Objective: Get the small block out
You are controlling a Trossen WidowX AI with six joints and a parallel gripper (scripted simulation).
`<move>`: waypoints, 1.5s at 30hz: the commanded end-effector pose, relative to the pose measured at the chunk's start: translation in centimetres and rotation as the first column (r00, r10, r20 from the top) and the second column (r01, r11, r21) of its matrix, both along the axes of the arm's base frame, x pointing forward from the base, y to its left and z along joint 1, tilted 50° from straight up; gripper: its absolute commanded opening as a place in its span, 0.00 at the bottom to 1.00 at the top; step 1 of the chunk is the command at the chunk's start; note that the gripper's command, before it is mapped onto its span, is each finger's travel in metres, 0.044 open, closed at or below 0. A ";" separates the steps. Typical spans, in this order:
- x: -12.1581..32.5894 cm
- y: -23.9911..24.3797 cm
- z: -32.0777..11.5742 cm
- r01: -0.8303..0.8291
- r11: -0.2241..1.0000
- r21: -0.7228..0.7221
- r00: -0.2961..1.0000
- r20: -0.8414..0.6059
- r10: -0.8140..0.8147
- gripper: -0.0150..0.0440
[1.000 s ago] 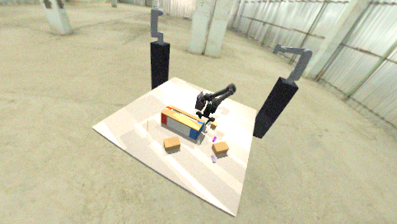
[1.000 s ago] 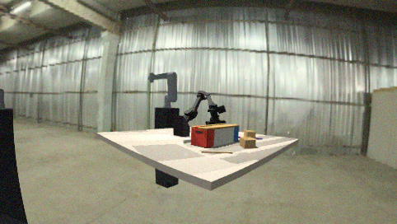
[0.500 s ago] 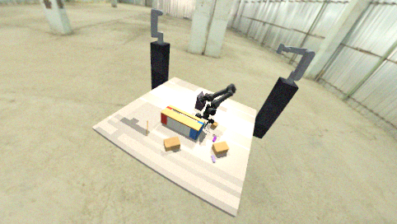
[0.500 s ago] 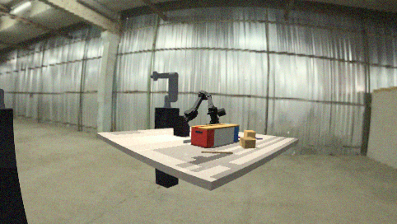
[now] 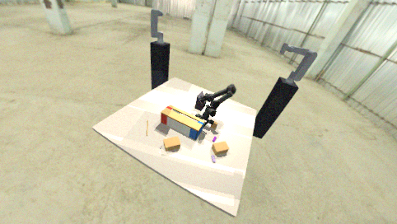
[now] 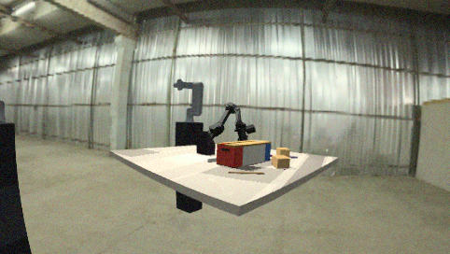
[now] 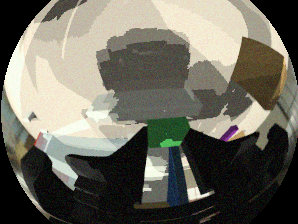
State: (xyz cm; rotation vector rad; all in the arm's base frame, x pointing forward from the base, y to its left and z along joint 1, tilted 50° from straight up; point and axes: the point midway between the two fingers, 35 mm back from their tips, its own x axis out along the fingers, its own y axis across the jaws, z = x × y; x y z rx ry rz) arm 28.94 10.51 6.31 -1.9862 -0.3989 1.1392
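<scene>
The green block (image 7: pixel 168 131) is outside the box, low at the table, between the fingertips in the wrist view. My gripper (image 5: pixel 206 121) (image 7: pixel 162 128) points down behind the blue end of the box, with a fingertip against each side of the block. The block cannot be made out in the top and exterior views, and the box hides the fingertips in the exterior view. The box (image 5: pixel 181 126) (image 6: pixel 254 154) stands upright, with an orange top, a pale front, a red end (image 5: pixel 164 119) (image 6: pixel 230 155) and a blue end (image 5: pixel 195 133) (image 6: pixel 268 151).
A brown block (image 5: pixel 214 124) (image 7: pixel 257 72) stands close beside the gripper. Two tan blocks (image 5: pixel 171 143) (image 5: pixel 220 148) stand in front of the box. A purple piece (image 5: pixel 214 139) (image 7: pixel 230 133) and a lavender piece (image 5: pixel 213 158) lie nearby. A thin stick (image 5: pixel 147 128) (image 6: pixel 246 173) lies off the red end.
</scene>
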 end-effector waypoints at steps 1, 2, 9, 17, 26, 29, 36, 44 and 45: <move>-0.1 0.0 -0.1 0.002 1.000 0.001 1.000 -0.005 -0.002 0.37; -0.1 0.0 -0.1 0.002 1.000 0.001 1.000 -0.005 -0.002 0.36; -0.2 -1.9 1.3 -0.001 1.000 -0.006 1.000 -0.006 0.001 0.25; -0.9 -4.5 3.8 -0.001 1.000 -0.004 1.000 -0.001 0.001 0.25; -1.1 -4.8 3.9 0.058 0.997 0.051 0.996 -0.069 -0.055 0.25; -1.2 -5.1 3.9 0.133 0.985 0.109 0.981 -0.154 -0.115 0.25; -1.5 -5.6 3.8 0.320 0.923 0.216 0.904 -0.360 -0.229 0.25; -1.9 -6.1 3.8 0.536 0.798 0.275 0.751 -0.587 -0.302 0.25; -2.0 -6.2 3.8 0.562 0.779 0.277 0.727 -0.614 -0.306 0.25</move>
